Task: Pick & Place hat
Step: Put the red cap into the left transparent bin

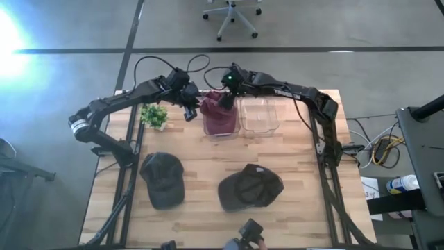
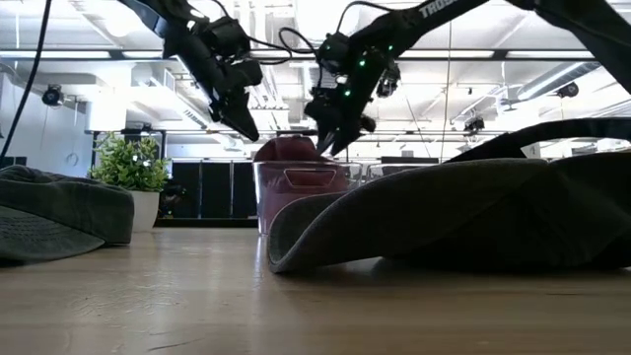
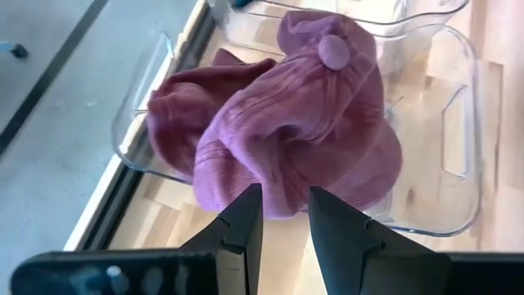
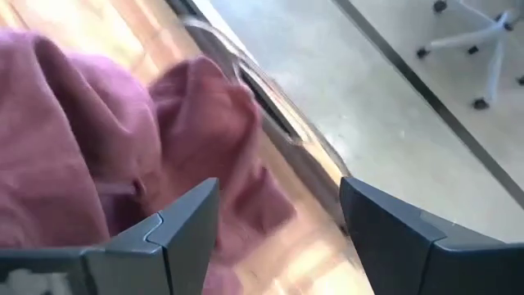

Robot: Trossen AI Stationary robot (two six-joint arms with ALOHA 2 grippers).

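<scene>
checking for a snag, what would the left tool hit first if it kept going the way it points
Most likely the maroon hat in the clear bin: it lies just beyond the left tool, though depth is uncertain.

a: what is the big soft pink thing?

b: that is the pink hat (image 4: 90,147). it is all folded and bumpy, and it fills most of one side.

a: and the two dark bits down low?

b: those are the fingers (image 4: 176,238) of the right gripper (image 4: 278,225). they are wide apart, with nothing between them. one sits just by the hat.

a: what is under it?

b: a light wood counter (image 4: 307,250). past its edge is a grey floor (image 4: 409,123) with a chair base (image 4: 483,37) far off.
</scene>
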